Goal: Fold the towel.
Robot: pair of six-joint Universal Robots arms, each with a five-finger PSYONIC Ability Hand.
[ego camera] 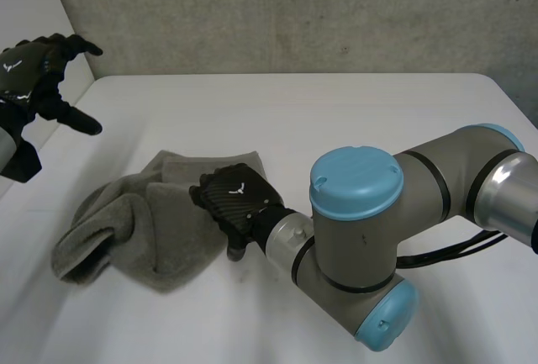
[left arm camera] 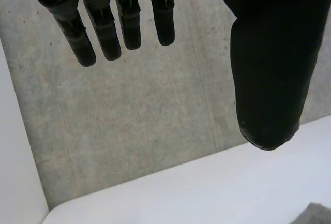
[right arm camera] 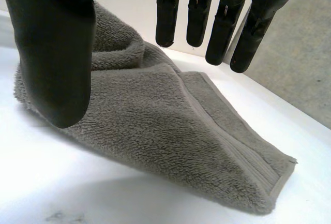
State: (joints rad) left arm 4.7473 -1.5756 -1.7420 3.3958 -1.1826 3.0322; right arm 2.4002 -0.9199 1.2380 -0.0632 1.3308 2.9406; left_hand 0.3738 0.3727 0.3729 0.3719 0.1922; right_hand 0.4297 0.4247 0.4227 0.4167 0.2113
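While the grey towel (ego camera: 143,229) lies crumpled in loose folds on the white desk (ego camera: 353,120), toward its left side, the right robot hand (ego camera: 238,200) sits over the towel's right-hand part, near a hemmed edge. In the right wrist view its fingers (right arm camera: 223,32) are straight and spread wide from the thumb, with the cloth below the palm and one hemmed corner lying flat on the desk beyond the fingertips; whether the palm touches the cloth cannot be told. The left robot hand (ego camera: 38,70) hangs raised at the desk's far left edge, well apart from the towel, fingers straight and thumb held wide, holding nothing.
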